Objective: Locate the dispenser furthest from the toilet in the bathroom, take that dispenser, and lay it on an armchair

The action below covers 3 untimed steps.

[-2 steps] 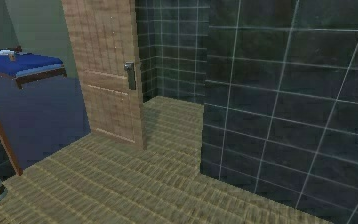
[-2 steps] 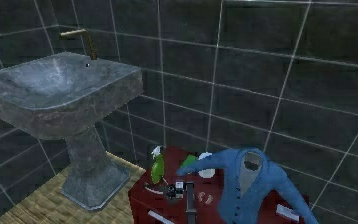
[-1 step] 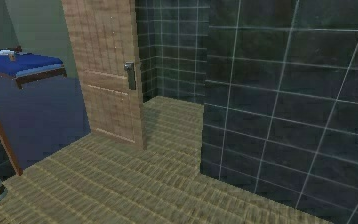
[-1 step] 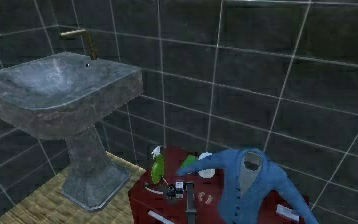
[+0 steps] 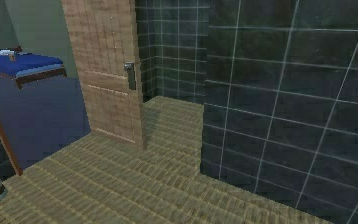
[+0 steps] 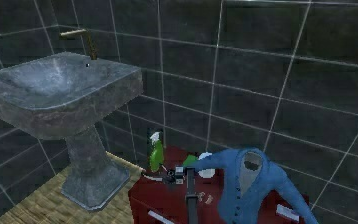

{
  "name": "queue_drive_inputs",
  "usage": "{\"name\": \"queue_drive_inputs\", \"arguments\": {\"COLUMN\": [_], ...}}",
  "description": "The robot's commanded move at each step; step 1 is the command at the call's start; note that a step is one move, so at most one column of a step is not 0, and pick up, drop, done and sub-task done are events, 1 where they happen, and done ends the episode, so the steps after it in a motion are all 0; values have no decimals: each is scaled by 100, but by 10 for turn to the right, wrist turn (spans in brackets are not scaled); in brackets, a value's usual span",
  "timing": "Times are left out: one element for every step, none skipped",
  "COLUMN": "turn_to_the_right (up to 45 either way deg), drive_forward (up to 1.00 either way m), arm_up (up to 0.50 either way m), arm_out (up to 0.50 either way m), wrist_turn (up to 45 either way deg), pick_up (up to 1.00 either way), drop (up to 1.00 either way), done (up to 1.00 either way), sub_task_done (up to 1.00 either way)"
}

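Dispenser (image 6: 156, 151) stands on cabinet (image 6: 145, 201) right of sink (image 6: 57, 85).

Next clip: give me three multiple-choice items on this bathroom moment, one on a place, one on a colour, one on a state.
1. Where does the green bottle stand?
A. on the floor
B. on the red cabinet
C. on a wall shelf

2. What colour is the cover on the bed?
A. blue
B. white
C. yellow

3. How is the wooden door?
A. shut
B. lying flat
C. open

Answers: 1 B, its base sits on the cabinet's red top. 2 A, the cover at the forward view's left is blue. 3 C, the bed shows through the doorway past its edge.
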Motion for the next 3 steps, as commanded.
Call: {"name": "queue_drive_inputs", "arguments": {"turn_to_the_right": [0, 0, 0], "drive_forward": [0, 0, 0], "arm_up": [50, 4, 0], "arm_out": [0, 0, 0], "wrist_turn": [0, 0, -450], "pick_up": [0, 0, 0], "drop": [0, 0, 0], "done": [0, 0, 0], "sub_task_done": [0, 0, 0]}}
